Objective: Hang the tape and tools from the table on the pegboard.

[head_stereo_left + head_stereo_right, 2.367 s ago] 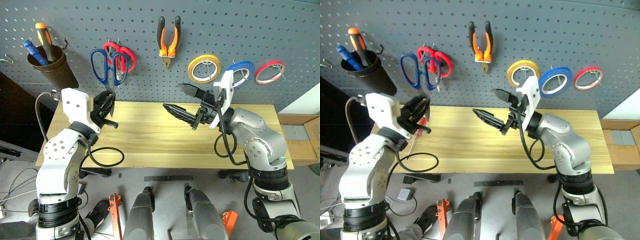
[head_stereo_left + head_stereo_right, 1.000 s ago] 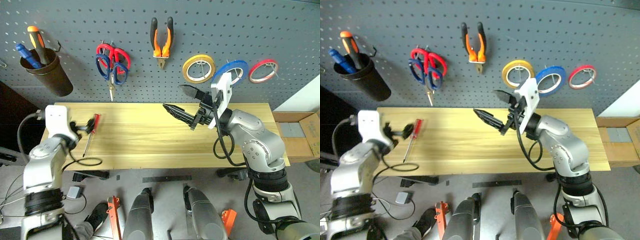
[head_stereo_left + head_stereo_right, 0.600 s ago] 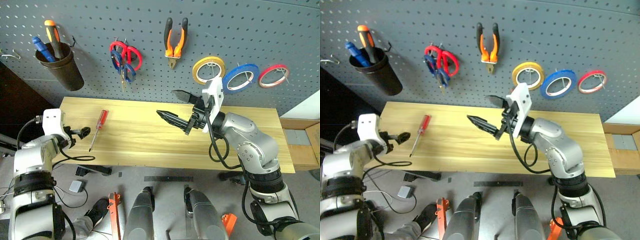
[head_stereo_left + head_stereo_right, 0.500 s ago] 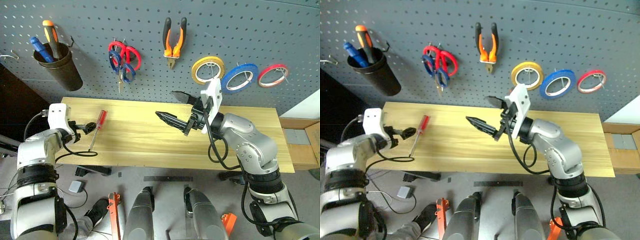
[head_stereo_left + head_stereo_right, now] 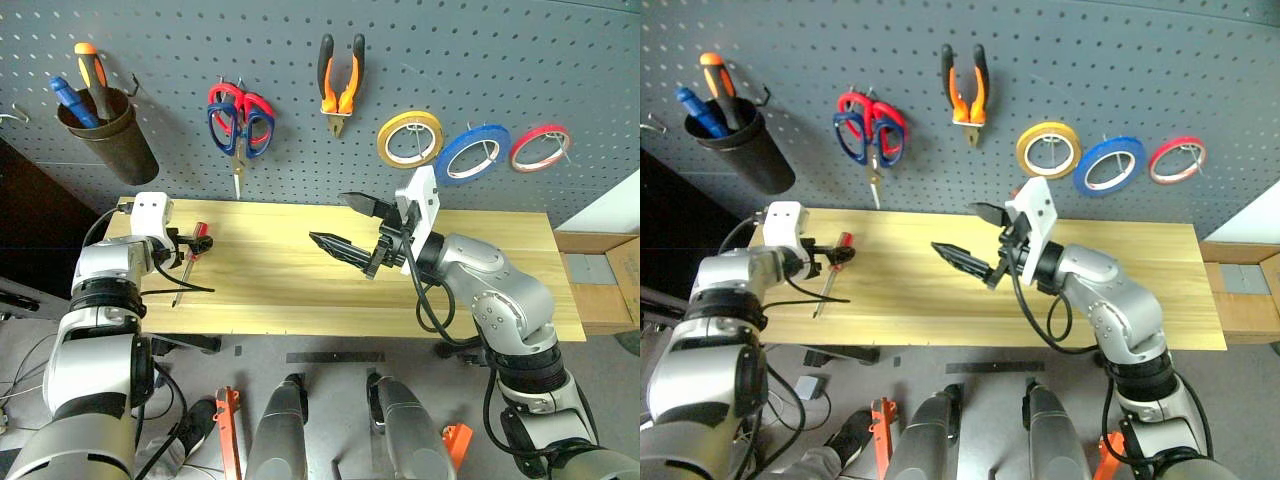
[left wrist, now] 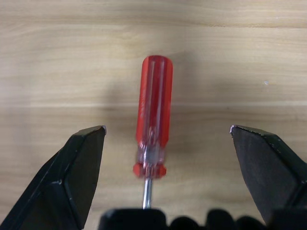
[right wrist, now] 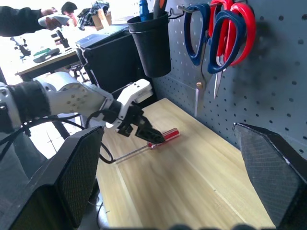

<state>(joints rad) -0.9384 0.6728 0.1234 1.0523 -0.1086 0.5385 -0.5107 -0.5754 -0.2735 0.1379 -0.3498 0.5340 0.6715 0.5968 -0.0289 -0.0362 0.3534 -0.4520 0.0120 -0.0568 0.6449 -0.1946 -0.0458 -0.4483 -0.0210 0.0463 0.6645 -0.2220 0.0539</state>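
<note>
You are on the last tool: the screwdriver (image 5: pixel 189 262) lies on the table (image 5: pixel 300 300) at its left end, red handle toward the pegboard (image 5: pixel 500 60), shaft running back toward the table's near edge. Seen from the head, it sits at about nine o'clock from the table's middle. The pliers (image 5: pixel 338 82), the blue scissors (image 5: pixel 232 130) and the blue tape (image 5: pixel 472 152) already hang on the pegboard, at roughly twelve, eleven and one o'clock above the table's middle.

Your left gripper (image 5: pixel 191 247) is spread wide and sits low over the screwdriver. In the left wrist view the handle (image 6: pixel 153 115) lies centred between the two fingers (image 6: pixel 81 167), neither of them touching it. From the head views, the fingertips look to be just at the handle, but how close to the wood they are is hard to tell.

Your right gripper (image 5: pixel 352 225) hangs above the table's middle, fingers spread, holding nothing.

Next, I judge you need to bring the left gripper down until the fingers straddle the handle, then close on the thick red part, not the thin shaft. The handle is round and smooth, so it may roll or slip if you pinch off-centre. After that, lift it clear and carry it to the pegboard, perhaps to the cup (image 5: pixel 110 135) at ten o'clock.
</note>
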